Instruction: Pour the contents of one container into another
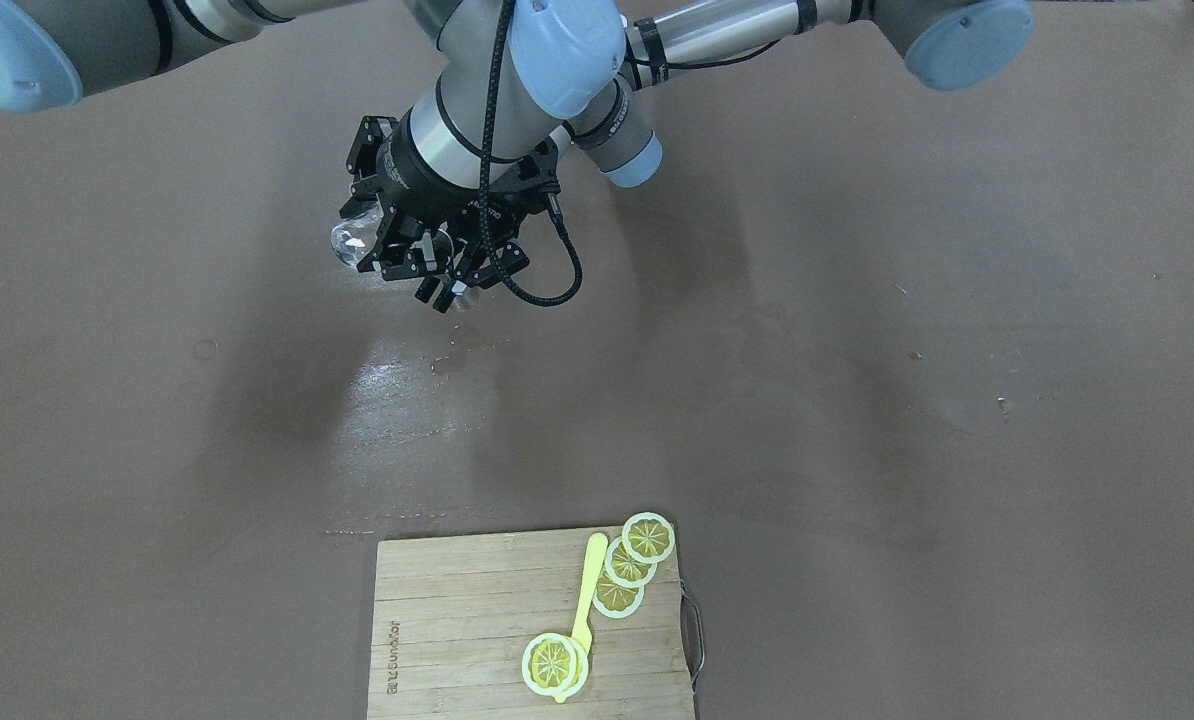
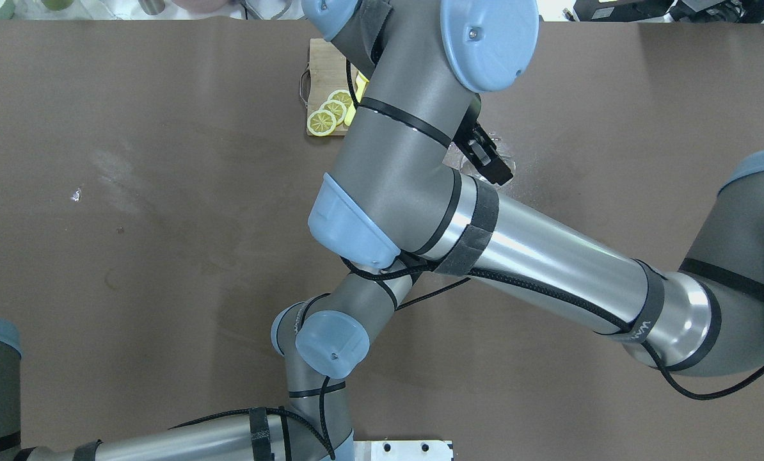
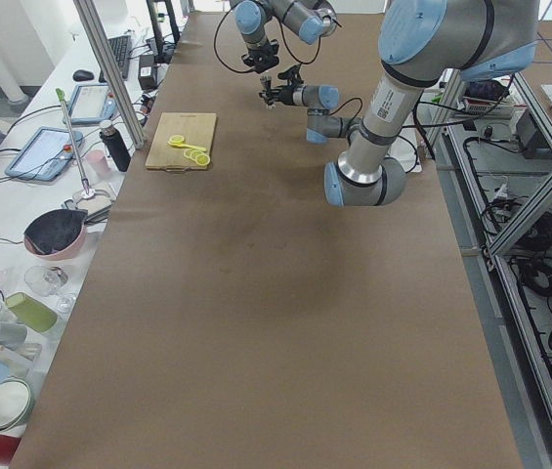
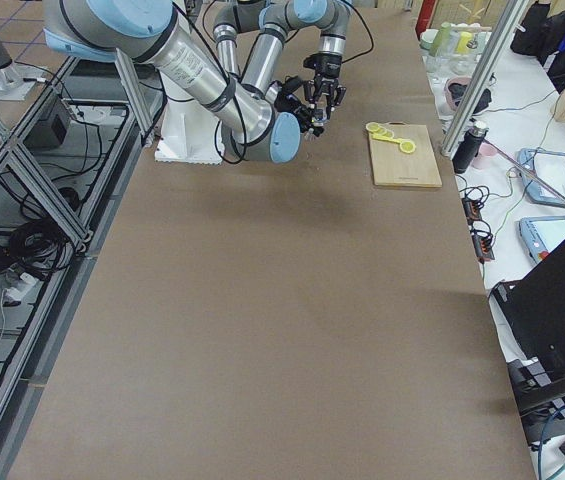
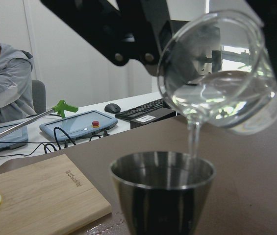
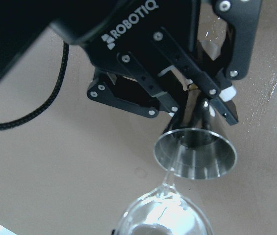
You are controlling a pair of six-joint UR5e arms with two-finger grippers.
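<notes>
Glass beaker [image 5: 221, 73] tilted, clear liquid [image 5: 193, 139] streaming into steel cup [image 5: 162, 191].

Glass pitcher [image 5: 221, 73]: clear, round-bodied, flared lip. Tipped over on its side, spout down, gripped in the right claw [image 5: 212, 44]. Part full of clear liquid [image 5: 226, 98] pooled against the lower wall. A thin stream [image 5: 193, 139] runs from the lip straight down.

Steel jigger [image 5: 162, 191]: polished, conical, narrowing to a waist. Upright, mouth up, directly below the pitcher's lip and not touching it. The left claw [image 6: 197, 110] is clamped at the waist. The stream enters near one side of the rim. Fill level inside not readable.
</notes>
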